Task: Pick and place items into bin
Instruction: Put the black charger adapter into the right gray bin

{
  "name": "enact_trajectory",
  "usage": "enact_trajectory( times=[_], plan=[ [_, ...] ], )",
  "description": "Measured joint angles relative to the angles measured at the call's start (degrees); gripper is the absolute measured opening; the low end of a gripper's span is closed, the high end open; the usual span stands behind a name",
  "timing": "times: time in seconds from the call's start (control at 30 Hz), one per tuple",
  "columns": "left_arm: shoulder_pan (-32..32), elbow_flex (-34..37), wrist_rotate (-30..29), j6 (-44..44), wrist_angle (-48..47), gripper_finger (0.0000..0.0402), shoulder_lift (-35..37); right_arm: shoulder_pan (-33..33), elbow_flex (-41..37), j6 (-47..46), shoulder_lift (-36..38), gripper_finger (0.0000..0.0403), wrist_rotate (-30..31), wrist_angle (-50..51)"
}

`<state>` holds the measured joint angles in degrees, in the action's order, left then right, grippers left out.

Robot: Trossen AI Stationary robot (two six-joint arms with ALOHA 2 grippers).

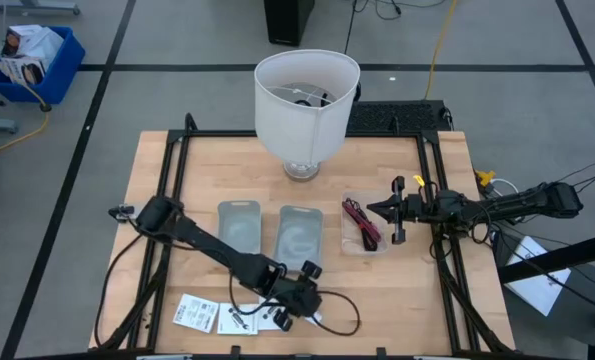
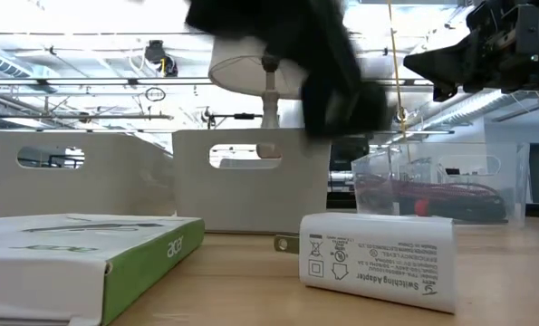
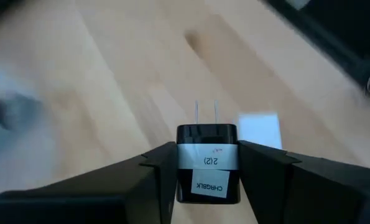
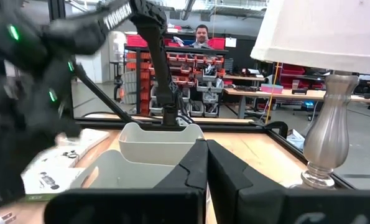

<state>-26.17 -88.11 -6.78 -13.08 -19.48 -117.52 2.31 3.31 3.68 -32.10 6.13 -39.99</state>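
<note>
Charger (image 3: pixel 208 142), black with a white label, clamped between the two fingers of the left gripper (image 3: pixel 208 163), prongs pointing ahead, just above the table (image 1: pixel 442 300) near its front edge. Close by on the wood: white packets (image 1: pixel 195 312) and a white adapter (image 2: pixel 378 258).

Could slip or twist out on the way across, going by the narrow grip on smooth sides. Could catch a bin wall with the prongs if lowered too early. Could also drag the gripper's own black cable (image 1: pixel 342 318) looped beside it. Might bump the lamp (image 1: pixel 307 100) behind the bins if swung too far back.

Two grey bins (image 1: pixel 240 225) side by side at mid-table, just beyond the charger; nothing visible inside either. Just beside them, a clear tub (image 1: pixel 350 243) with black and magenta cables in it.

Right gripper (image 1: pixel 392 210) hovering at the tub's far edge, fingers pressed together, holding nothing.
</note>
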Motion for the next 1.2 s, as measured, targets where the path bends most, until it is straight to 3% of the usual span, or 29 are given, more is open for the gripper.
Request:
enact_trajectory(
  times=[0.2,0.27,0.4,0.7,1.0,1.2],
  plan=[
    [0.96,-4.36,-13.94,-1.5,-13.83,0.0139,5.63,0.0,0.0,-0.03,-0.34,0.0,0.02,0.31],
    [2.9,-4.36,-16.09,0.58,-18.43,0.0139,7.11,0.0,0.0,-0.42,-0.37,0.0,0.02,0.33],
    [7.48,-1.87,-13.84,4.22,-23.2,0.0139,8.05,0.0,0.0,-0.32,-0.52,0.0,0.0,0.31],
    [14.91,5.58,-7.18,2.46,-18.44,0.0139,7.74,-0.07,0.0,0.42,-0.69,0.0,1.53,-0.04],
    [16.96,5.5,-4.75,2.71,-16.22,0.014,7.87,-0.07,0.0,0.21,-0.7,0.0,1.36,0.43],
    [16.86,5.52,-2.83,3.07,-16.42,0.0165,7.5,-0.07,-0.01,0.04,-0.68,0.0,1.34,0.84]
  ],
)
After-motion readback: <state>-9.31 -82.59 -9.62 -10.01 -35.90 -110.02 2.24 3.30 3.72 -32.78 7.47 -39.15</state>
